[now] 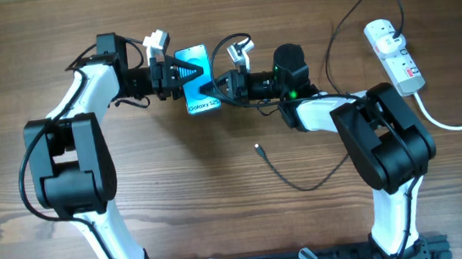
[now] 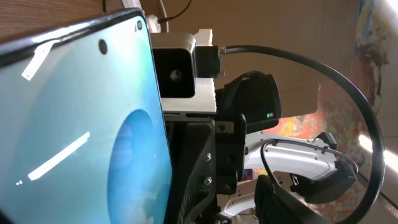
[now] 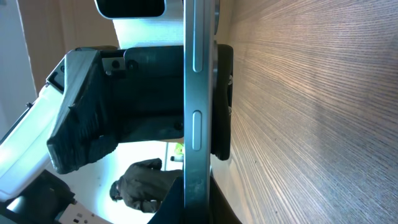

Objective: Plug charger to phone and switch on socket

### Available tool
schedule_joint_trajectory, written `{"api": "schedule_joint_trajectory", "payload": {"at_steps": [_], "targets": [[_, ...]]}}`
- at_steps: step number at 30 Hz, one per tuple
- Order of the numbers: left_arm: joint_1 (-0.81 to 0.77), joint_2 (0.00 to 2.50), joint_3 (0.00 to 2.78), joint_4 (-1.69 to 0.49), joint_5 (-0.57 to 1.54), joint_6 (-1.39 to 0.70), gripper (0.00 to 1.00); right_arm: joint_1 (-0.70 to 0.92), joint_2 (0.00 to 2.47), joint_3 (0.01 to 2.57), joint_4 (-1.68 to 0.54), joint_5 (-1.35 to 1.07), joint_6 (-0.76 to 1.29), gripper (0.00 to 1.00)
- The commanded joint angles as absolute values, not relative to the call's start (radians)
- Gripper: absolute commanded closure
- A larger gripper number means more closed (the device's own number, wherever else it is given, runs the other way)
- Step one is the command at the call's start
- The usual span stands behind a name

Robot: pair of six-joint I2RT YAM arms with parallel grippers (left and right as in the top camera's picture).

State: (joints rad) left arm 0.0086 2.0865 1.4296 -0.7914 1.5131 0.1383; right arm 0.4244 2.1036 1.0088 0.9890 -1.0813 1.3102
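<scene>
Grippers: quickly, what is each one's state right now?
Left gripper: at the phone, grip cannot be told.
Right gripper: closed, holding the phone.

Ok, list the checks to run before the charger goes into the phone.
1. Grip of right fingers on the phone: ok.
2. Grip of left fingers on the phone: cannot tell.
3. Tip of the charger held: not ok, it lies loose on the table.
4. plug head seated in the socket: ok, it seems.
5. Socket turned on: cannot tell.
6. An arm free for the charger: not ok, both are at the phone.
</scene>
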Motion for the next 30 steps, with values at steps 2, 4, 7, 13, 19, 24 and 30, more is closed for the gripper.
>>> {"api": "schedule_joint_trajectory", "payload": {"at_steps": [2, 4, 7, 13, 19, 24, 30], "targets": [[0.018, 2.044, 1.427, -0.788, 1.577, 0.165, 0.44, 0.409, 2.098, 1.019, 0.976, -1.086, 1.338, 0.96], [0.018, 2.044, 1.427, -0.788, 1.577, 0.165, 0.44, 0.413, 2.098, 1.019, 0.975, -1.094, 1.338, 0.96], [0.018, 2.044, 1.427, -0.788, 1.577, 0.165, 0.42, 0.433, 2.098, 1.019, 0.975, -1.095, 1.338, 0.96], [0.018, 2.043, 1.439, -0.788, 1.577, 0.094, 0.43, 0.435, 2.098, 1.019, 0.975, -1.093, 1.339, 0.96], [0.018, 2.042, 1.461, -0.788, 1.577, -0.041, 0.43, 0.435, 2.098, 1.019, 0.976, -1.1, 1.378, 0.96], [0.018, 2.042, 1.462, -0.768, 1.577, -0.066, 0.49, 0.435, 2.098, 1.019, 0.98, -1.1, 1.398, 0.96], [0.02, 2.042, 1.462, -0.719, 1.577, -0.121, 0.75, 0.435, 2.098, 1.019, 0.98, -1.101, 1.397, 0.96]]}}
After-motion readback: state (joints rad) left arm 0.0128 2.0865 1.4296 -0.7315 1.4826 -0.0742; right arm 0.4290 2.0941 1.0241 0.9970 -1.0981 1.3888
